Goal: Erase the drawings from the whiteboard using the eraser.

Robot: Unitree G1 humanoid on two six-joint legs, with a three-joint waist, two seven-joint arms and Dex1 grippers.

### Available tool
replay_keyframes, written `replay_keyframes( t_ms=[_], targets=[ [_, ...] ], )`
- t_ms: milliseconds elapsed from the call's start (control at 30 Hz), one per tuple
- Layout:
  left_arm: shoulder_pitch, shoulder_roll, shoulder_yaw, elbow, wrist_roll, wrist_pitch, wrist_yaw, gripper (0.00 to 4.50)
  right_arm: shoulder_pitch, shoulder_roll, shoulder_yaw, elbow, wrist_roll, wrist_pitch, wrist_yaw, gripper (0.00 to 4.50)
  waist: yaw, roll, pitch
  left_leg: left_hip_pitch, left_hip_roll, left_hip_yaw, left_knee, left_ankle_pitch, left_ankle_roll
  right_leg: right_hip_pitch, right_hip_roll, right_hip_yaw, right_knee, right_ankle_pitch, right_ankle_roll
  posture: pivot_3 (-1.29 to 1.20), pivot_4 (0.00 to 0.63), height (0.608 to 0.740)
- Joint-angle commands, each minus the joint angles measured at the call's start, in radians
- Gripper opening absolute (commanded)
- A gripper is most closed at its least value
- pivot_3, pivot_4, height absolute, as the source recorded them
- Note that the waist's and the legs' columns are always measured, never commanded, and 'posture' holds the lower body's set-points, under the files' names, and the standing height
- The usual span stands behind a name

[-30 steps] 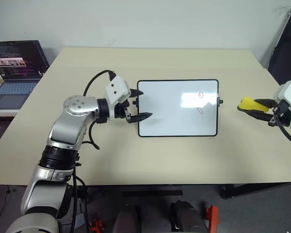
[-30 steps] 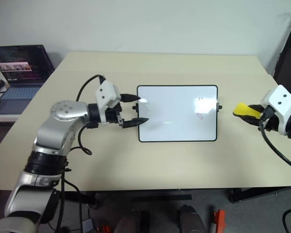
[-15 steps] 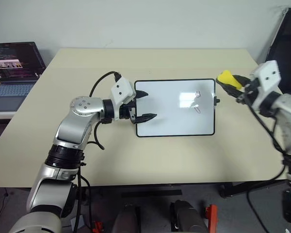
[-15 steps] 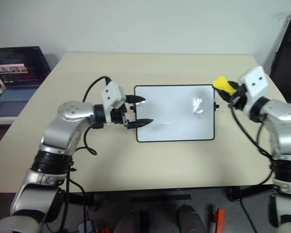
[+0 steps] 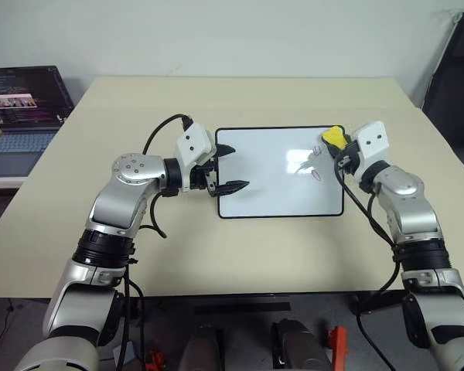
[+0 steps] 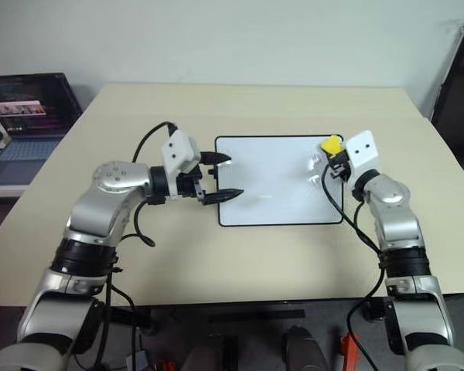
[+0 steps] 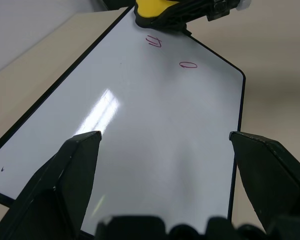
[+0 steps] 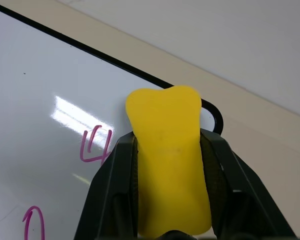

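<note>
Two drawings (image 8: pixel 96 146) sit just left of the eraser (image 8: pixel 168 165), squeezed in my right gripper (image 5: pixel 339 147) over the whiteboard's (image 5: pixel 271 182) far right corner. My left gripper (image 5: pixel 230 168) gapes wide across the left edge.

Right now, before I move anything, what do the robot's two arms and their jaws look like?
Both arms are silver-grey metal with rounded segments and black bands at the joints. Each wrist ends in a white boxy housing, and a loose black cable loops along the forearm to it. The left gripper and right gripper each have two black, tapered, pointed fingers as jaws. No markings show on them.
</note>
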Motion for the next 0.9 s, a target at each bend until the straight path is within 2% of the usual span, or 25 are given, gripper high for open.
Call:
replay_keyframes(
  t_ms=[33, 200, 400, 667, 900],
  targets=[
    [-0.016, 0.008, 0.016, -0.032, 0.002, -0.016, 0.002, 4.50, 0.017, 0.015, 0.020, 0.043, -0.010, -0.023, 0.023, 1.32, -0.003, 0.000, 0.000, 0.000, 0.000, 0.000, 0.000, 0.000, 0.000, 0.000, 0.000, 0.000, 0.000, 0.000, 0.000, 0.00, 0.150, 0.740],
    [-0.008, 0.009, 0.018, -0.040, 0.001, -0.015, 0.005, 4.50, 0.057, 0.062, 0.059, -0.003, 0.015, 0.002, 0.089, 1.32, -0.009, 0.000, -0.001, 0.002, 0.000, 0.000, 0.000, 0.000, 0.000, 0.002, 0.001, 0.000, 0.000, 0.000, 0.000, 0.00, 0.150, 0.740],
    [-0.007, 0.015, 0.021, -0.041, 0.002, -0.015, 0.006, 4.50, 0.065, 0.084, 0.068, -0.040, 0.008, 0.012, 0.095, 1.31, -0.016, 0.000, -0.001, 0.003, 0.001, 0.000, 0.001, 0.000, 0.000, 0.002, 0.001, 0.001, 0.001, 0.001, 0.001, 0.00, 0.150, 0.740],
    [-0.011, 0.011, 0.017, -0.036, 0.001, -0.018, 0.007, 4.50, 0.005, 0.020, 0.004, 0.064, -0.026, -0.014, 0.005, 1.31, -0.012, 0.000, -0.001, 0.001, 0.000, 0.000, 0.005, 0.000, 0.000, 0.003, 0.001, 0.001, 0.001, 0.002, 0.002, 0.00, 0.150, 0.740],
    [-0.012, 0.009, 0.016, -0.030, 0.001, -0.025, 0.007, 4.50, 0.045, -0.044, -0.027, 0.066, 0.007, 0.005, 0.054, 1.31, -0.002, -0.001, -0.001, 0.001, 0.000, 0.000, 0.007, 0.000, 0.000, 0.004, 0.001, 0.001, 0.001, 0.003, 0.003, 0.00, 0.150, 0.740]
  ],
)
